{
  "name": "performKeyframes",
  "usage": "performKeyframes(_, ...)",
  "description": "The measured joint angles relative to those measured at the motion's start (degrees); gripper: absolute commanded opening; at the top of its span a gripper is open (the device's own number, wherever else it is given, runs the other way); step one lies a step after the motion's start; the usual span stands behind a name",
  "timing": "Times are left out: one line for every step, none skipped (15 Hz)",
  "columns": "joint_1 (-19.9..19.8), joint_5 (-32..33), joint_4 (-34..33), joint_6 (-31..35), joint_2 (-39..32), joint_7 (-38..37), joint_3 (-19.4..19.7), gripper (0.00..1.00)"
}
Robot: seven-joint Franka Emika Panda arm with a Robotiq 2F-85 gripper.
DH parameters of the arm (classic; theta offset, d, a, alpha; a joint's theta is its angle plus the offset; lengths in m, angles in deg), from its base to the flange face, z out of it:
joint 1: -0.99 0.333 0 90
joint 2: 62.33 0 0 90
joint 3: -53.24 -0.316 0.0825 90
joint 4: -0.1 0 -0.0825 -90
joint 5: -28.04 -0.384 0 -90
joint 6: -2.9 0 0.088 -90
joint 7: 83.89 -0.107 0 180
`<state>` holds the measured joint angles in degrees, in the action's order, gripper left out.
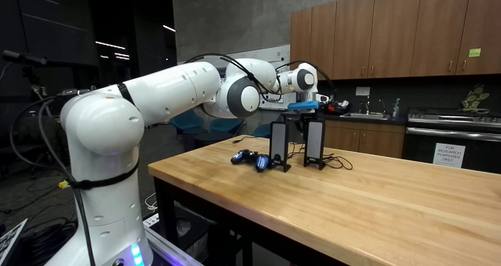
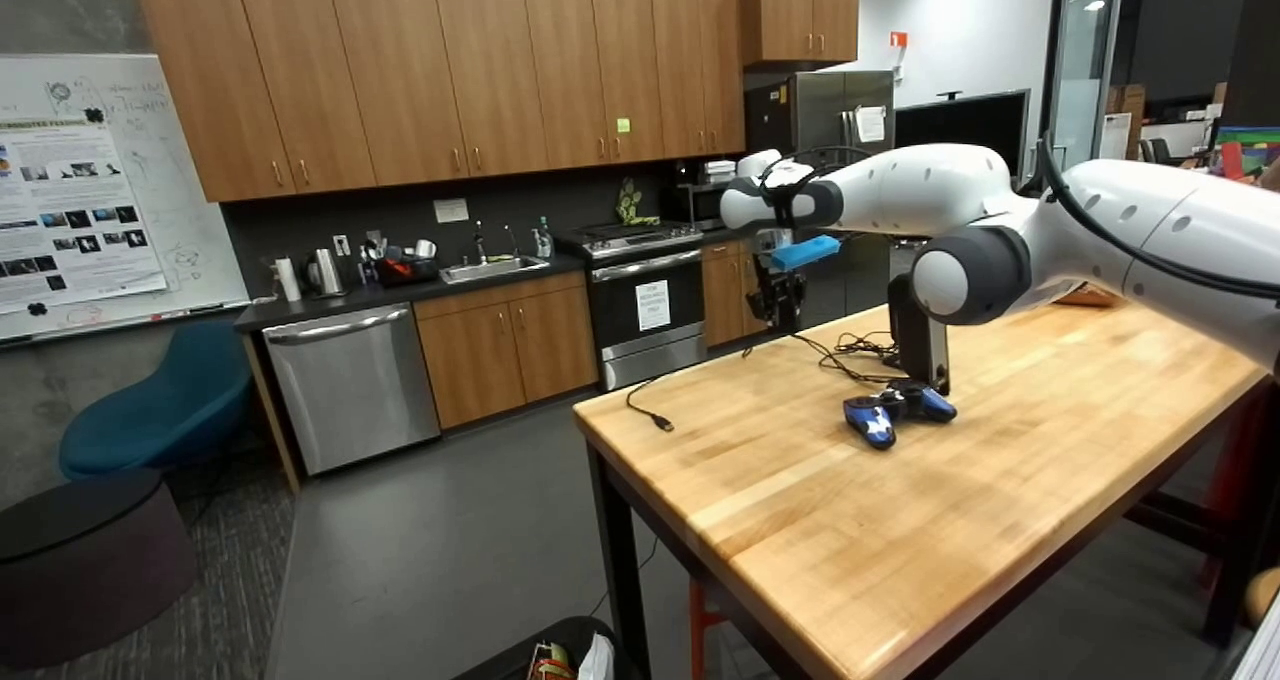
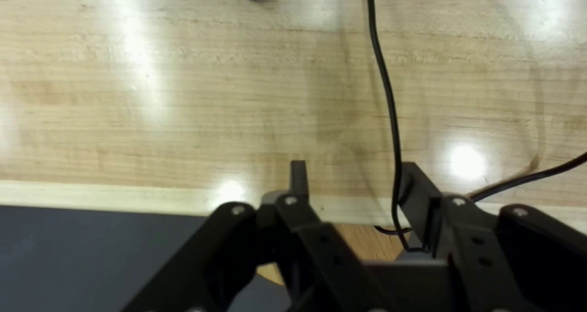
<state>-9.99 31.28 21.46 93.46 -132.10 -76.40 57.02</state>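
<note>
In the wrist view my gripper (image 3: 357, 176) stands open, with a wide gap between its fingers. A thin black cable (image 3: 386, 87) runs down to the right finger (image 3: 418, 197) and appears to touch or lie along its inner side. The left finger (image 3: 299, 179) is away from the cable. In the exterior views the gripper (image 2: 778, 310) hangs low by the table's far edge, partly hidden behind two upright black speakers with grey fronts (image 1: 278, 141). Tangled black cables (image 1: 337, 161) lie behind the speakers.
A black and blue game controller (image 1: 250, 158) lies beside the speakers on the wooden table (image 1: 352, 203). A cable end with a plug (image 2: 660, 422) rests near a table corner. Beyond the table's edge is dark floor (image 3: 69, 257). Kitchen counters and a stove (image 2: 650, 305) stand behind.
</note>
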Motion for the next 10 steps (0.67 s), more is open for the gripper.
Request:
performKeyframes(-0.09,0.0,0.0,0.16,0.0,-0.04,0.05,0.93)
performKeyframes(-0.17,0.0,-0.01,0.43,0.0,-0.08,0.09,0.98)
performKeyframes(-0.22,-0.01,-0.01,0.82,0.0,-0.18,0.1,1.0)
performKeyframes(-0.24,-0.07,-0.02,1.19,0.0,-0.3,0.1,1.0)
performKeyframes(-0.26,-0.13,-0.03,1.37,0.0,-0.5,0.1,1.0)
performKeyframes(-0.26,-0.15,-0.03,1.39,0.0,-0.82,0.1,1.0)
performKeyframes(-0.26,-0.17,-0.04,1.39,0.0,-1.19,0.1,1.0)
performKeyframes(-0.26,-0.23,-0.06,1.36,0.01,-1.6,0.09,1.0)
performKeyframes(-0.25,-0.34,-0.07,1.35,0.01,-2.12,0.08,1.0)
performKeyframes(-0.24,-0.45,-0.09,1.35,0.02,-2.65,0.06,1.0)
